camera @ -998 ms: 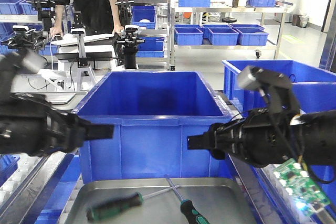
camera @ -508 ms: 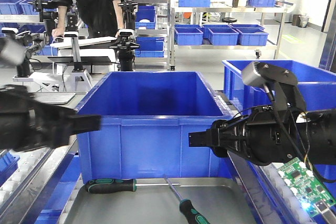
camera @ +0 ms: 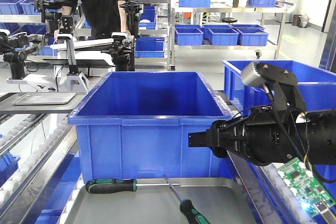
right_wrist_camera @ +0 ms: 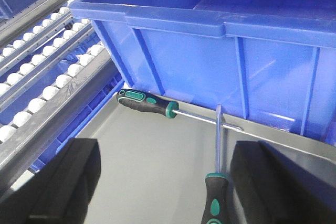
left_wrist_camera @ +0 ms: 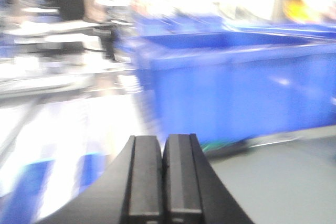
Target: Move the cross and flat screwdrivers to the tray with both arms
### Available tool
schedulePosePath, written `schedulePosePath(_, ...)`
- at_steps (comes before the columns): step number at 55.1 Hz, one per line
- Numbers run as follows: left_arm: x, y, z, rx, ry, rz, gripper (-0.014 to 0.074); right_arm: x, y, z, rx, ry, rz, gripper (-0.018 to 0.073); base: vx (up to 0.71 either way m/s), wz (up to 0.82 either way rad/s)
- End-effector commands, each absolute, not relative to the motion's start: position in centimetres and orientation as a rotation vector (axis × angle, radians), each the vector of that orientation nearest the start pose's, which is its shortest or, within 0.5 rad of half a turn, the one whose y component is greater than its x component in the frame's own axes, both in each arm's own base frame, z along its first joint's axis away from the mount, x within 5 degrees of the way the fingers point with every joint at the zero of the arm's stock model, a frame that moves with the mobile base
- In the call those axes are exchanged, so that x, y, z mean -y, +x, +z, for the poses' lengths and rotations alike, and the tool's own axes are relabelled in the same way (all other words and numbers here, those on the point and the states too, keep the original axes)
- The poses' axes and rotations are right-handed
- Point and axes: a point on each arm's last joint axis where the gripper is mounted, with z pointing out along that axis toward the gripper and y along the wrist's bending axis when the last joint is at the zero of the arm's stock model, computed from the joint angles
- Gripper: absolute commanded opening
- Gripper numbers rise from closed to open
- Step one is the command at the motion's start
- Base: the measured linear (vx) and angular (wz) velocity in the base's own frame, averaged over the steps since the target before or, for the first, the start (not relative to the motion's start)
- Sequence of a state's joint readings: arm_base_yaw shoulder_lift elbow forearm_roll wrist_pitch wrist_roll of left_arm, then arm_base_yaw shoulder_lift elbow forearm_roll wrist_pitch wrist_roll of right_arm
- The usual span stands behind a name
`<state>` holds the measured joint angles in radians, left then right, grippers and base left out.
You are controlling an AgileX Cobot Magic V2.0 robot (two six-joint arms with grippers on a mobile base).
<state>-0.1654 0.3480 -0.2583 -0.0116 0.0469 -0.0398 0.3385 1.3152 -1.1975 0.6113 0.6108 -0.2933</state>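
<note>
- Well, both screwdrivers look delivered: one screwdriver (right_wrist_camera: 149, 104) lies flat along the far edge of the tray (right_wrist_camera: 136, 171), just beside the blue crate (camera: 152, 124), and the second screwdriver (right_wrist_camera: 216, 182) runs toward the near edge, its shaft tip reaching the first one's shaft.
- Right claw (right_wrist_camera: 163, 192) hangs over the tray with its fingers spread wide and nothing between them.
- Left claw (left_wrist_camera: 163, 177) has its two pads pressed together, holding nothing visible, off toward the left side of the counter.
- My read: the placing step is done; what's left calls for pulling both arms clear without brushing the handles.
- Hard to make out: the left wrist view is badly smeared, the second handle is cut off at the frame's bottom, and the tip types can't be told.
</note>
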Motion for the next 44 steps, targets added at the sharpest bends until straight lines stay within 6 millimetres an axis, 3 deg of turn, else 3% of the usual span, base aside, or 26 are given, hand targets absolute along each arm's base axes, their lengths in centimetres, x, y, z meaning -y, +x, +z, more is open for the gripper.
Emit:
schedulePosePath(1,0.8,7.3,26.4,-1.485,0.043,-0.138,-0.0007,-12.1,26.1,40.0,-2.019,-0.282,0.695,0.0586,0.0,0.0)
schedulePosePath(14,0.1,5.4,21.1,-1.475,-0.038,-0.064,-0.0006,-12.1,26.1,40.0,-2.019,-0.282,0.695,0.0586,0.0,0.0)
schedulePosePath(25,0.1,5.5,19.8,-1.634,-0.046,-0.056,-0.0006,-12.1,26.1,40.0,-2.018,-0.279,0.698,0.0586,0.0,0.0)
schedulePosePath(44,0.1,5.5,19.6,-1.666,-0.046,-0.055,-0.0006,-12.1,26.1,40.0,-2.018,-0.28,0.698,0.0586,0.0,0.0)
